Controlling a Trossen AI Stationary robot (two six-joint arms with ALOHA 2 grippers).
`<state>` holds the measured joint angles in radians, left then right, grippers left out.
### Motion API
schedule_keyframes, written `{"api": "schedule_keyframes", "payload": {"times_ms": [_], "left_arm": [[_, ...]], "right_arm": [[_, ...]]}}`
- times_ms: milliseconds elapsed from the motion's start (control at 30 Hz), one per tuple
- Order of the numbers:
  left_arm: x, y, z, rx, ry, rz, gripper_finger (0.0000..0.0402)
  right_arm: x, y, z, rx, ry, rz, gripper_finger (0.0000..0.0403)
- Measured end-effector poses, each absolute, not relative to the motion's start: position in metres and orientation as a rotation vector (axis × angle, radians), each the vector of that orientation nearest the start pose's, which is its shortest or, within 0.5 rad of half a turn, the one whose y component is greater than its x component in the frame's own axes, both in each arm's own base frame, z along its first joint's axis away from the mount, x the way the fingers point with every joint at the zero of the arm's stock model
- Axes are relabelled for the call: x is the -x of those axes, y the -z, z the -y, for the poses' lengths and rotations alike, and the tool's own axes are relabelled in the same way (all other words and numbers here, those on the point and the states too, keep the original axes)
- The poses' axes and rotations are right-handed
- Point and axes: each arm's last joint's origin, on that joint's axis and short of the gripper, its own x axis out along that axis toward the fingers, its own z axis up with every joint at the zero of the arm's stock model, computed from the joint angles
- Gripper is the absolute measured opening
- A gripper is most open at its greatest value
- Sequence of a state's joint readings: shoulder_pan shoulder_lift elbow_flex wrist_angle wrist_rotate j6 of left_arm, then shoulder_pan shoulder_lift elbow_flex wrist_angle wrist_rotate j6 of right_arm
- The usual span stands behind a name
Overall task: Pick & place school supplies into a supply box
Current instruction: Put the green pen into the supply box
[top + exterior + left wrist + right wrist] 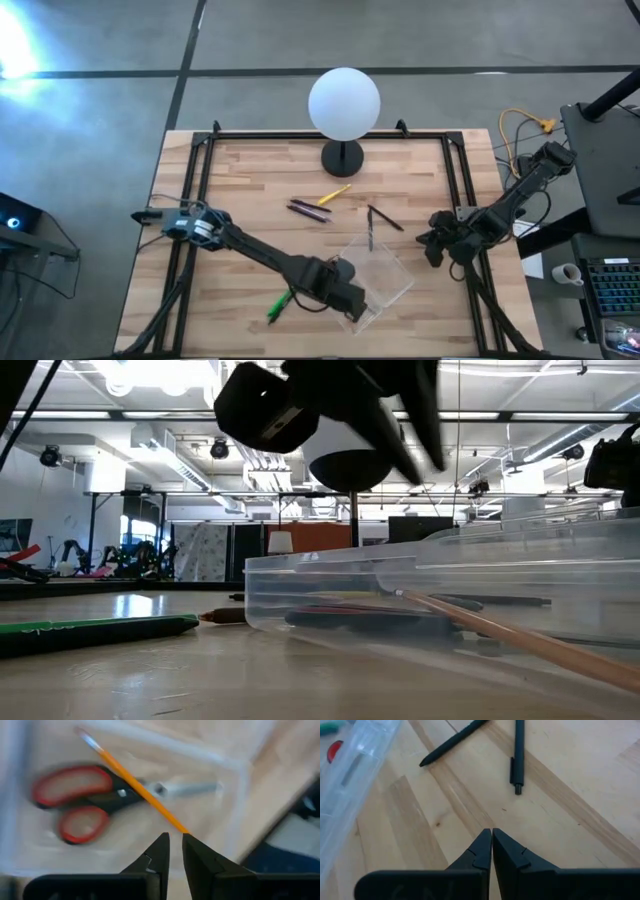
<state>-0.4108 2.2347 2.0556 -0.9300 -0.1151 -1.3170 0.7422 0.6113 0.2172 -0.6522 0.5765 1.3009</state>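
Left gripper (175, 840) nearly closed, empty, over supply box (395, 262) w/ pencil (135, 784) lying diagonal across scissors (85, 800).

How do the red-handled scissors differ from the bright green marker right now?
The red-handled scissors lie inside the clear plastic box, with an orange-yellow pencil resting across them. The bright green marker lies outside the box on the wooden table, with nothing on it. The scissors have two looped handles and grey metal blades; the marker is one slim straight stick. Both lie flat.
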Motion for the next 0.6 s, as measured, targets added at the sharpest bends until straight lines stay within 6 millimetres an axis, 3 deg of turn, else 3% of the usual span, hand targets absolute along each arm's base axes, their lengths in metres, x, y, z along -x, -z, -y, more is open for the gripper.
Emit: {"api": "schedule_keyframes", "payload": {"times_ms": [200, 333, 433, 600], "left_arm": [[-0.404, -0.259, 0.167, 0.763, -0.729, -1.197, 0.0035], [-0.384, -0.260, 0.179, 0.688, -0.687, -1.377, 0.0043], [-0.379, -0.255, 0.190, 0.704, -0.650, -1.440, 0.0072], [-0.368, -0.240, 0.194, 0.753, -0.828, -1.461, 0.0136]], "right_arm": [[-0.080, -0.145, -0.051, -0.558, 0.448, -0.787, 0.0009], [-0.077, -0.147, -0.048, -0.524, 0.479, -0.813, 0.0009], [-0.078, -0.147, -0.048, -0.532, 0.482, -0.810, 0.0009], [-0.077, -0.143, -0.047, -0.574, 0.515, -0.798, 0.0009]]}}
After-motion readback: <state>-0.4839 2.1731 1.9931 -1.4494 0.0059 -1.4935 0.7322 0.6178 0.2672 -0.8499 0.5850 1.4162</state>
